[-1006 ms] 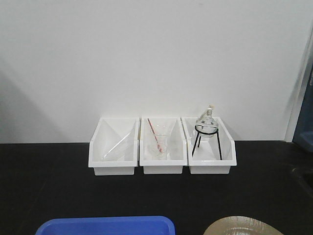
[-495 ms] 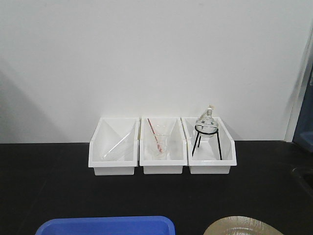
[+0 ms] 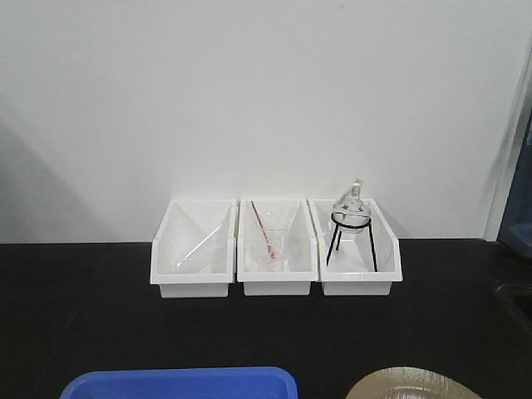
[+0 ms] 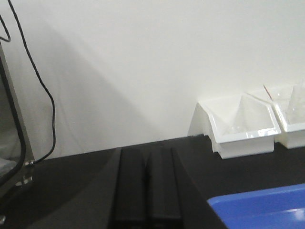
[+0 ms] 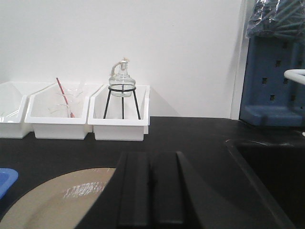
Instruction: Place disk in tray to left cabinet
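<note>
Closest to the cameras, both arms sit low over the black counter [image 3: 100, 332]. The left gripper [image 4: 147, 157] has its two dark fingers pressed flat together, with nothing between them. It points straight ahead at the wall, and the tray [image 4: 262, 207] lies just to its right. The right gripper [image 5: 150, 160] is pressed together too and holds nothing. It points forward as well, with the disk [image 5: 57, 200] low beside it on its left. I cannot tell if it touches the disk.

A little farther out, the blue tray and the tan disk lie side by side at the near edge of the counter. The disk is to the right of the tray, with a dark gap between them. It is not in the tray yet.

So I think the job has hardly begun. The disk has to be picked up and set in the tray. Then the tray has to go to the left cabinet, which I cannot make out in these views.

Farther back, three white bins [image 3: 276, 249] stand in a row against the white wall. The bin on the right holds a small glass flask [image 3: 349, 208] on a black wire stand.
</note>
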Robot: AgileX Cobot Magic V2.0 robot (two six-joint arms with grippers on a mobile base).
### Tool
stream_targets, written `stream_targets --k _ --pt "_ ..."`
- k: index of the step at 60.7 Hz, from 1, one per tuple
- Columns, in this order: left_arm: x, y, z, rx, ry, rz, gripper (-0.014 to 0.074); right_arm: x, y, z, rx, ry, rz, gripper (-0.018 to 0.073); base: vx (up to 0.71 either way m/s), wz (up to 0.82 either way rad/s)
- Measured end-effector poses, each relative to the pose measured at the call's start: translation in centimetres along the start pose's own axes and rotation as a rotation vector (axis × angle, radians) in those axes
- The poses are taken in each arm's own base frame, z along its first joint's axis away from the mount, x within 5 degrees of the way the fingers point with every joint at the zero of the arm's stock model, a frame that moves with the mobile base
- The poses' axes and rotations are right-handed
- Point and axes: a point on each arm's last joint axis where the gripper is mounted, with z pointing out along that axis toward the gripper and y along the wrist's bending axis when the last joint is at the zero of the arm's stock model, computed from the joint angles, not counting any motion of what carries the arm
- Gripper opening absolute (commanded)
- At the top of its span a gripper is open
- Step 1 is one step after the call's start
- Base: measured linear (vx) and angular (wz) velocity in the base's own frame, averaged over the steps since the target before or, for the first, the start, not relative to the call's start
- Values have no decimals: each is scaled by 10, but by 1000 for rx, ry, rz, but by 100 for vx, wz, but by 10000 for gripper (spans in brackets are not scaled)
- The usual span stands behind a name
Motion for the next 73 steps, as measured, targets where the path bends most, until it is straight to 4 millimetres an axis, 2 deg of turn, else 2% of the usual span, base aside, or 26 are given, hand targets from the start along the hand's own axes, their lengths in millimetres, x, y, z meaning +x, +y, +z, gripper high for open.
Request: stream_targets --k 7,13,23,27,31,44,54,67,73 --pt "-5 1 0 -10 -55 -25 -6 -9 -1 -1 1 4 7 37 0 0" --pt "-8 2 0 -10 -51 -99 -6 -32 -2 -5 2 13 51 37 0 0" --pt "-51 11 -1 -5 -21 -108 -6 -68 -3 -6 -1 165 97 40 0 0" --pt "-69 15 2 2 24 -108 -6 -76 -4 0 -1 226 98 42 0 0" --pt "-76 16 7 14 99 -108 -6 -82 -4 8 -1 269 100 44 0 0" --pt "-65 14 27 49 323 -107 -3 -66 -3 41 -1 481 98 52 0 0" --pt "-59 13 34 58 381 -106 0 -52 -3 59 -1 608 98 74 0 0" --pt "-59 13 35 59 386 -106 4 -39 -2 72 -1 707 97 172 0 0" --pt "-59 13 35 59 386 -106 6 -36 -2 74 -1 728 96 253 0 0"
